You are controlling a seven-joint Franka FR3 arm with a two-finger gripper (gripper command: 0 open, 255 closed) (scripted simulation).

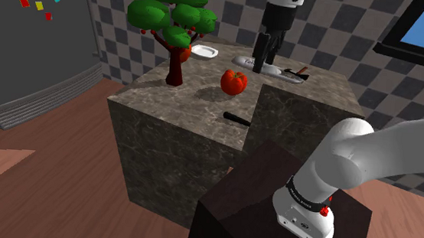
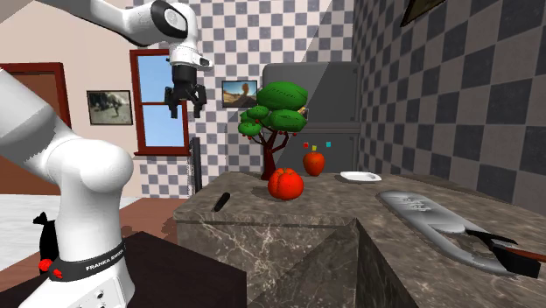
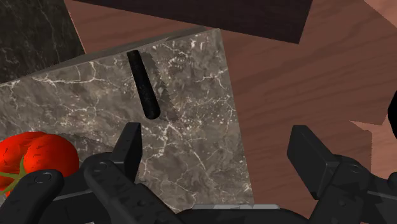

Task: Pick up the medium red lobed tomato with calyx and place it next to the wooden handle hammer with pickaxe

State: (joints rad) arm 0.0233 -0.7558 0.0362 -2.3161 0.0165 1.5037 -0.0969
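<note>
Checkered-wall room; marble counter [image 1: 179, 127] carried everything. Nothing done yet: hand [image 2: 185, 103] hung well above the counter, fingers wide apart, empty. Hammer [image 2: 442, 226] lay flat near one edge; tomato [image 2: 285, 183] sat mid-counter, well apart from it, untouched. Plate [image 2: 360, 177] was empty. Grasp, carry and placement were all left.

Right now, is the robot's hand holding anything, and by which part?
Nothing is held. The gripper is open and empty, and the tomato sits apart on the counter.
</note>
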